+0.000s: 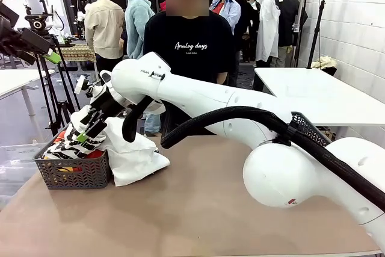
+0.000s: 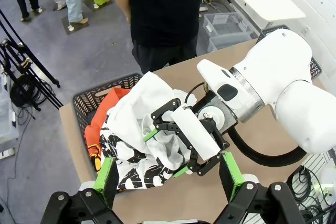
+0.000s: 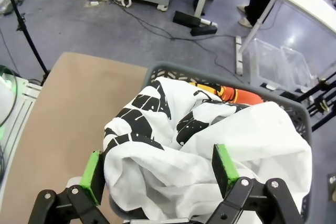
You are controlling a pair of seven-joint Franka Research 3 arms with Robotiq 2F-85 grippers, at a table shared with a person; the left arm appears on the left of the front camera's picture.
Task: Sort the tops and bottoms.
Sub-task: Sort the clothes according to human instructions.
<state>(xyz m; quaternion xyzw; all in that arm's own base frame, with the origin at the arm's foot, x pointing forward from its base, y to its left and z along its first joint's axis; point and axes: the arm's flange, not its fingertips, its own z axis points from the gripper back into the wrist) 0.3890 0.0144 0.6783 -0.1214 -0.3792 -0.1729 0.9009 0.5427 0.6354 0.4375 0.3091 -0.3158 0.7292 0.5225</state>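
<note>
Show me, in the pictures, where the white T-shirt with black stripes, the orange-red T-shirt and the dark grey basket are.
white T-shirt with black stripes [image 3: 152, 124]: right wrist view, on its striped fold.
orange-red T-shirt [image 2: 100, 124]: left wrist view, on the bare orange cloth beside the white one.
dark grey basket [image 1: 72, 174]: front view, on its front lattice wall.

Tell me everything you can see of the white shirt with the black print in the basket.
The white shirt with black print is soft, crumpled cloth heaped on top of the dark grey lattice basket, over an orange-red garment. Bold black stripe-like marks cover one part; the rest is plain white and spills over the basket's rim onto the table. The right gripper hangs open just above it, green pads either side of a fold.
</note>
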